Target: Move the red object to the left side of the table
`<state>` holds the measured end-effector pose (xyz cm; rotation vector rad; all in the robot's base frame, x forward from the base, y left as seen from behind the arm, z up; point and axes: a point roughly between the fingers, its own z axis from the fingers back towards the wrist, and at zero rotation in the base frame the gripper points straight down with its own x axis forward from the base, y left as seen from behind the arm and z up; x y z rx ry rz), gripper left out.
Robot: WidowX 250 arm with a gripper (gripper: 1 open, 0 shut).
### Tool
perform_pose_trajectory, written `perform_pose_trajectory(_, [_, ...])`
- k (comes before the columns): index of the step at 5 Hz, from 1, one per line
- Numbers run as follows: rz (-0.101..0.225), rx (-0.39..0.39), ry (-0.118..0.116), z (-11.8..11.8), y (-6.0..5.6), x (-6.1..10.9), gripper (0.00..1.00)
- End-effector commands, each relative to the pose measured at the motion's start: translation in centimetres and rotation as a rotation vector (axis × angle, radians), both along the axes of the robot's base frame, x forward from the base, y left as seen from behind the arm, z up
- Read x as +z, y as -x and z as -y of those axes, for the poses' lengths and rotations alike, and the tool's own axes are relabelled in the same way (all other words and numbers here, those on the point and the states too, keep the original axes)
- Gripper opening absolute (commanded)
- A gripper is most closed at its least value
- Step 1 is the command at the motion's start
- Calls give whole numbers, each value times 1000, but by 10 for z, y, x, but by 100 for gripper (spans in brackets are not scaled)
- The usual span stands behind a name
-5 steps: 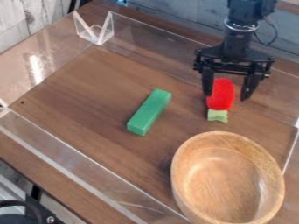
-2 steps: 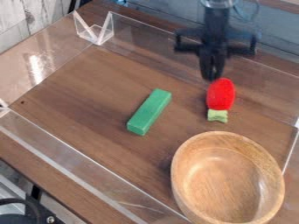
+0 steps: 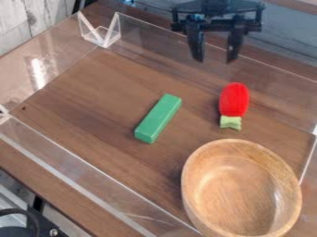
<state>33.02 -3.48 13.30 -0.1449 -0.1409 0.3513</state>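
Presently the table [image 3: 87, 83] carries a wooden bowl [image 3: 242, 192] at its near right corner, a green block [image 3: 158, 118] about mid-surface, and the red object [image 3: 233, 104] lying untouched toward the right edge, just beyond the bowl's rim. The gripper [image 3: 213, 53] hangs above the far edge with its jaws spread wide and nothing between them, well apart from the red object. In my judgement the pick-up is not yet achieved: the next move calls for descending over the red object, closing on it, then carrying it past the block to the left edge.
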Motion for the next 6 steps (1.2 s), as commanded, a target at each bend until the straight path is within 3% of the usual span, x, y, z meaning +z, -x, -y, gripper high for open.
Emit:
perform_pose_trajectory(1, [33,-32,4,14,-5,-4,100])
perform_pose_trajectory(3, [-1,-82,-11,46,3,-56,100])
perform_pose_trajectory(4, [-6,-59,-15,44,4,-62,0])
perform_pose_trajectory(5, [-4,-57,-23,39,7,-52,0])
perform_pose_trajectory(6, [7,-118,-20,41,17,-36,0])
